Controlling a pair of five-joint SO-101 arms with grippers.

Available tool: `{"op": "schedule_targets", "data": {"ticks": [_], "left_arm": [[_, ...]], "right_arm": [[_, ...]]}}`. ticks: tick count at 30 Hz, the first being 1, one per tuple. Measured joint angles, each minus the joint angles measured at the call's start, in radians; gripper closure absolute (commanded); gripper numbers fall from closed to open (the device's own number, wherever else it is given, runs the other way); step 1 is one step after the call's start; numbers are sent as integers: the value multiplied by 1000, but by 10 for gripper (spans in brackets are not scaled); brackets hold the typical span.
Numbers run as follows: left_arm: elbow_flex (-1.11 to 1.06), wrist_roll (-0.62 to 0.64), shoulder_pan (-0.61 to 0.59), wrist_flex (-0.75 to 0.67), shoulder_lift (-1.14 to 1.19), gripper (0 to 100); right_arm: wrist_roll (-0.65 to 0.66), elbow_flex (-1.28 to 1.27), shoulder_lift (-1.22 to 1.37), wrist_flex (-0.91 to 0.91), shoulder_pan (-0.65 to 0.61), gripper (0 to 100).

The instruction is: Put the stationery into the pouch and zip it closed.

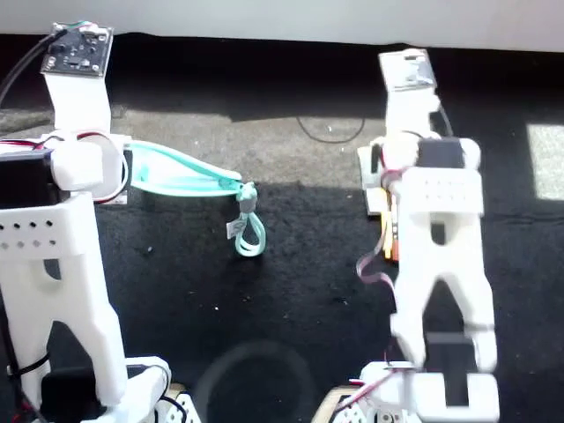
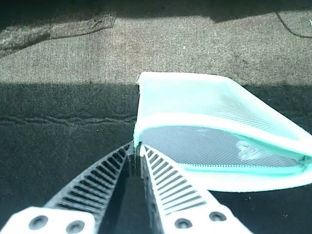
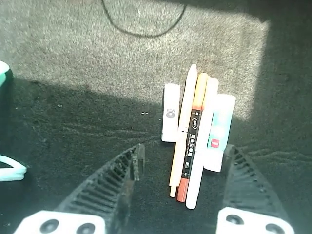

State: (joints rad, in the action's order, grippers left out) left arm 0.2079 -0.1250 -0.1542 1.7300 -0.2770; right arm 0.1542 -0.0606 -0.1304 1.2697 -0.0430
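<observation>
Left wrist view: left gripper (image 2: pixel 135 152) clamps the mint pouch (image 2: pixel 214 146) rim, while right gripper (image 3: pixel 184 153) stands spread over the stationery (image 3: pixel 195 131).

The right gripper (image 3: pixel 184 152) hangs above a dark felt mat (image 3: pixel 73 122) with its two ribbed fingers (image 3: pixel 119 183) spread wide, and the stationery (image 3: pixel 195 139) lies in the gap between and just past their tips. The pieces lie side by side and touching: a short white eraser (image 3: pixel 170 119), a cream pen (image 3: pixel 185 122), an orange marker (image 3: pixel 194 146) with a black label, a white pen (image 3: pixel 205 141) and a teal-and-white stick (image 3: pixel 220 131). Well apart from them, a mint-green sliver of the pouch (image 3: pixel 2 78) and a pale loop (image 3: pixel 10 169) sit at the frame's edge, and a thin dark cord (image 3: pixel 141 33) curves across the sunlit stretch of mat beyond.
</observation>
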Motion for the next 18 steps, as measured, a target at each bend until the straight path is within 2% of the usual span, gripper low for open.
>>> {"op": "schedule_targets", "data": {"ticks": [3, 10, 18], "left_arm": [[-5, 0, 5, 0, 0, 991], [83, 2, 104, 8, 11, 991], [110, 3, 117, 8, 14, 991]], "right_arm": [[28, 49, 164, -6, -5, 810], [37, 282, 483, -6, -2, 810], [40, 560, 764, 49, 11, 810]]}}
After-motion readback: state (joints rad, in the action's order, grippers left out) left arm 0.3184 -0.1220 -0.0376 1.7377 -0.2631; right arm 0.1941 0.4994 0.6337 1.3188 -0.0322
